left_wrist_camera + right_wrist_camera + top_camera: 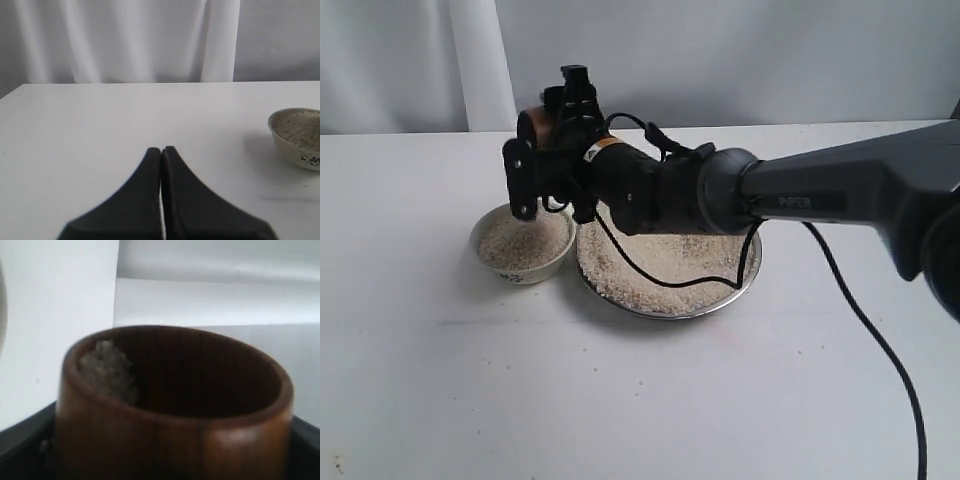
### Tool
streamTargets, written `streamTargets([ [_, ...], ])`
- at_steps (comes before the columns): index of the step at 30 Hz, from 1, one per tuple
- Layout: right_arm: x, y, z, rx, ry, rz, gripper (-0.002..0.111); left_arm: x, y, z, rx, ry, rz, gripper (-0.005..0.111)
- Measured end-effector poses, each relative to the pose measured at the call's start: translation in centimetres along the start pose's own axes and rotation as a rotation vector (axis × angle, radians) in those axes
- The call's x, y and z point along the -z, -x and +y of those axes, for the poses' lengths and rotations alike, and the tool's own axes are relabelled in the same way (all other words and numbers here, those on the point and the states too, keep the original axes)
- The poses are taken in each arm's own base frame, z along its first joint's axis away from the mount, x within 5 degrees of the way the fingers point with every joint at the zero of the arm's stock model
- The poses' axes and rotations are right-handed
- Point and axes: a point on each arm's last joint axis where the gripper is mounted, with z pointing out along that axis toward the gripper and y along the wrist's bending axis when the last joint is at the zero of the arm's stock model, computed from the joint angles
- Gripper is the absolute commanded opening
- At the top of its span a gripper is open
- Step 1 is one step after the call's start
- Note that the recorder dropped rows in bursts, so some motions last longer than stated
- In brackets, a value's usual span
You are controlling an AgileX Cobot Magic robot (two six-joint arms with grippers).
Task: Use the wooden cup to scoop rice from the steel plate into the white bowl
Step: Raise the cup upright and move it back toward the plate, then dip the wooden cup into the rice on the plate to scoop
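Few grains of rice (107,372) cling inside the tipped wooden cup (175,405). They could miss the white bowl (492,262) and scatter on the table (620,420) if I swing away too soon (I cannot tell how the lip lines up with the rim). My right pincer (548,145) is clamped wide around the cup, above the bowl. Just beside the bowl sits the steel plate (665,311), both holding rice. My left pincer (161,152) rests closed and empty, well apart.

We see a plain white tabletop (620,410) bearing a small round white ceramic bowl (518,271) and, just beside it, a wide shallow steel plate (665,313). A thin black cable (876,342) runs over the surface to their right.
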Motion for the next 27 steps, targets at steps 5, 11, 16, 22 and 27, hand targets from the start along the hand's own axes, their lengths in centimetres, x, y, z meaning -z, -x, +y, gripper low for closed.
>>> streamTargets([
  [5,2.8,1.7,-3.7,-0.540,0.178,-0.106,0.000,0.0,0.0,0.0,0.000,0.000,0.000,0.000],
  [11,6.3,1.5,-6.6,-0.803,0.318,0.044,0.000,0.0,0.0,0.0,0.000,0.000,0.000,0.000],
  [16,10.5,-0.2,-7.9,-0.781,0.315,0.121,0.000,0.0,0.0,0.0,0.000,0.000,0.000,0.000],
  [22,15.4,-0.4,-8.6,-0.694,0.361,0.110,0.000,0.0,0.0,0.0,0.000,0.000,0.000,0.000],
  [27,17.5,-2.3,-9.3,-0.633,0.254,0.250,0.000,0.0,0.0,0.0,0.000,0.000,0.000,0.000],
])
